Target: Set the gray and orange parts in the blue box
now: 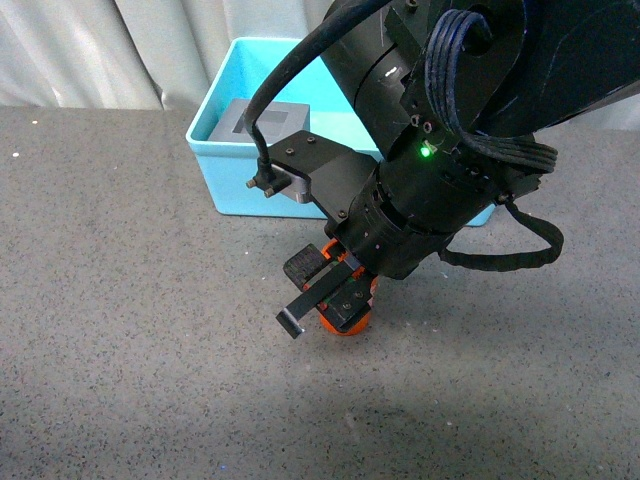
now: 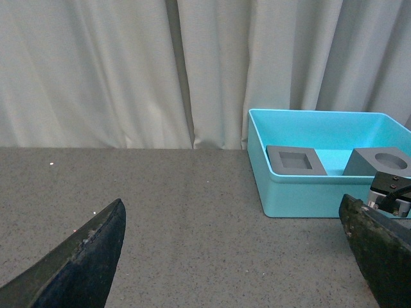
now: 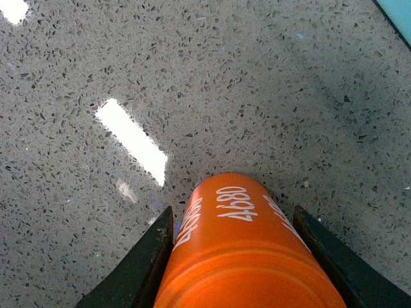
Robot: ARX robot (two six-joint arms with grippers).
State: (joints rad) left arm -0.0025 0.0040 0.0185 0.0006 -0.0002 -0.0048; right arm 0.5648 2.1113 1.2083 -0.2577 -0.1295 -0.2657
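The orange cylinder (image 3: 244,250), printed "4680" in white, is clamped between the dark fingers of my right gripper (image 3: 234,250), which is shut on it just above the speckled table. From the front, the right gripper (image 1: 335,300) and the cylinder (image 1: 350,322) sit in front of the blue box (image 1: 225,170). Both gray cubes lie inside the box: the square-recess cube (image 2: 295,160) and the round-recess cube (image 2: 379,162). One gray cube (image 1: 262,122) shows in the front view. My left gripper (image 2: 234,256) is open over bare table, left of the blue box (image 2: 302,192).
A white curtain (image 2: 128,70) hangs behind the gray speckled table (image 1: 120,330). The right arm's bulk and cables (image 1: 470,130) cover much of the box in the front view.
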